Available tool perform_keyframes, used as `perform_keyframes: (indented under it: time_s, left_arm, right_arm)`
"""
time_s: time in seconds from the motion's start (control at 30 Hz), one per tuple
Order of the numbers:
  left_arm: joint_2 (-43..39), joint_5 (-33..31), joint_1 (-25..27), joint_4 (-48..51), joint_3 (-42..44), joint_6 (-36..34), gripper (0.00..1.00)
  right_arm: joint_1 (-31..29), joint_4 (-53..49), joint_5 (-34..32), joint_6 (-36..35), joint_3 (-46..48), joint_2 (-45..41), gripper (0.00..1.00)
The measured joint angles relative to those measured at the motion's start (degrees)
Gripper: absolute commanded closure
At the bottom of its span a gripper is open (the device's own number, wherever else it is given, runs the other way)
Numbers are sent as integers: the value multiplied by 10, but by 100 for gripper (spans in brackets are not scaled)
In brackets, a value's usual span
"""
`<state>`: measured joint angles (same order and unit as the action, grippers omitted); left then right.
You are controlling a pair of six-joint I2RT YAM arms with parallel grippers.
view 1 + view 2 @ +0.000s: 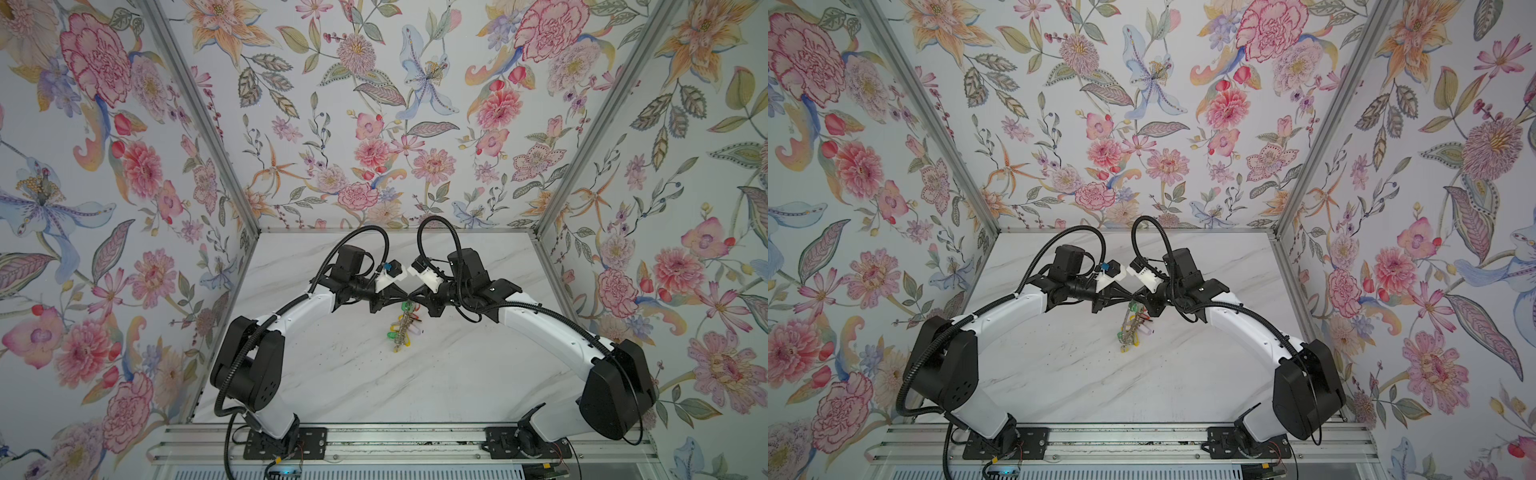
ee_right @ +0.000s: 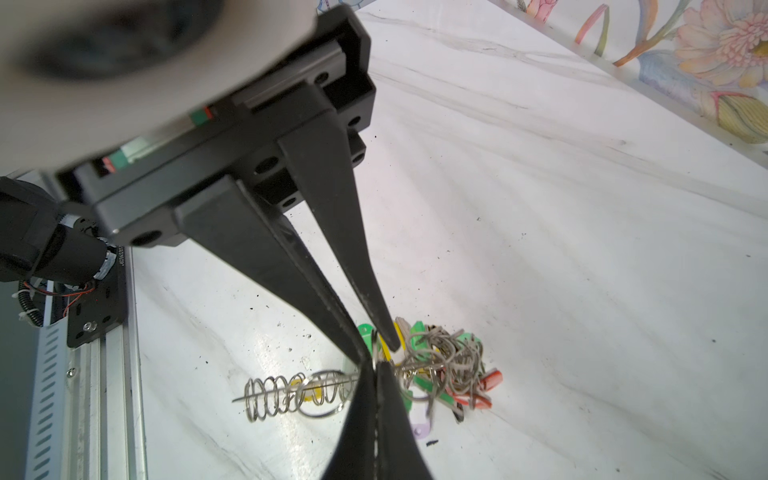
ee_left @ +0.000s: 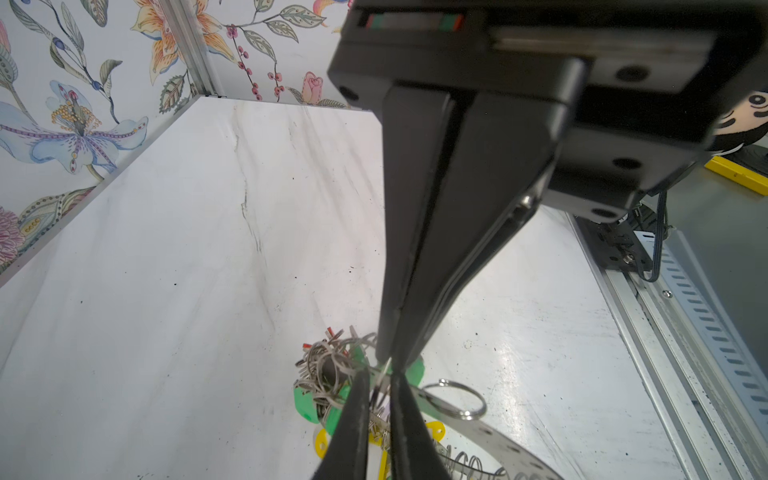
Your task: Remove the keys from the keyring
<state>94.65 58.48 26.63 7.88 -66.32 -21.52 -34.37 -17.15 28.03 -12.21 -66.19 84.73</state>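
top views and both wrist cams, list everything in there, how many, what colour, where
keys: one tangled bunch, number unclear; silvery, with green, yellow, red and pale tags; mid table under the gripper tips
keyring: one; flat grey metal, small holes; beside the bunch
split ring: one clear of the tangle; silver; by the keyring
more rings: several, in a row along the keyring; silvery; at one end of the bunch
table: one; white marble look
walls: three; floral
rail: one; aluminium; near edge
arms: two; white and black; rising from the rail
left gripper: black; shut, tip to tip with the right
right gripper: black; shut
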Motion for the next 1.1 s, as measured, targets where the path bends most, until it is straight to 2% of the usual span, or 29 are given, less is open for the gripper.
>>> perform_keyframes:
  time_s: [0.1, 0.17, 0.33, 0.43, 0.7, 1.1]
  left_arm:
    - [0, 3, 0, 0, 0, 3, 100]
    - [0, 3, 0, 0, 0, 4, 100]
    - [0, 4, -1, -13, 6, 15, 100]
    - [0, 0, -4, -38, 23, 30, 100]
    - [-2, -2, -16, -126, 76, 93, 100]
    - [-11, 9, -18, -217, 94, 163, 100]
  right_arm:
    - [-1, 0, -3, -1, 0, 0, 100]
    - [-1, 0, -5, -1, 0, 0, 99]
    - [0, 6, -11, 3, 2, 0, 84]
    - [8, 22, -11, 13, 8, -8, 81]
    - [45, 71, 6, 46, 64, -57, 79]
    - [40, 126, 48, 78, 90, -32, 79]
